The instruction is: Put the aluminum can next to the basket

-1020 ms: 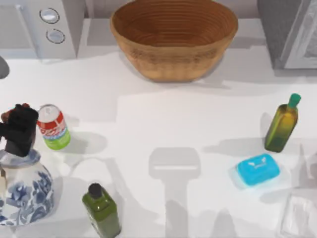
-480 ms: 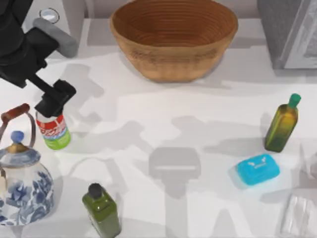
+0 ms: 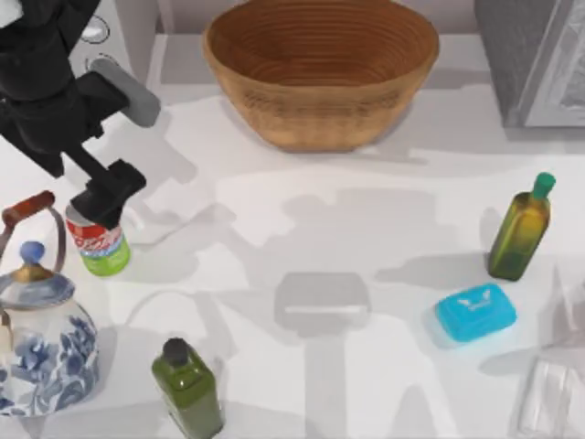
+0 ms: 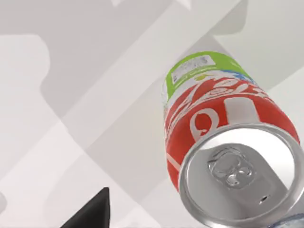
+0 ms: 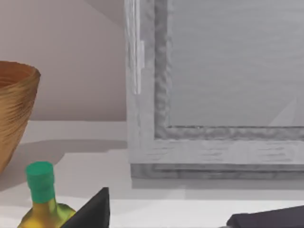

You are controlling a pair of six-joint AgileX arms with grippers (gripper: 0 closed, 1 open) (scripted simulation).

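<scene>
The aluminum can, red with a lime-green bottom band, stands upright at the table's left side. My left gripper hangs just above its top, open. In the left wrist view the can's silver top is close below the camera, and one dark fingertip shows off to its side. The wicker basket sits at the back centre, well away from the can. My right gripper is open, facing a grey cabinet door, with the basket's rim at the edge of its wrist view.
A blue-and-white teapot stands close beside the can, with a dark green bottle at the front. At the right are an olive bottle with a green cap, a blue box and a grey cabinet.
My left arm has swung in from the upper left, and its gripper moved from over the teapot to above the can. The can has not moved.
</scene>
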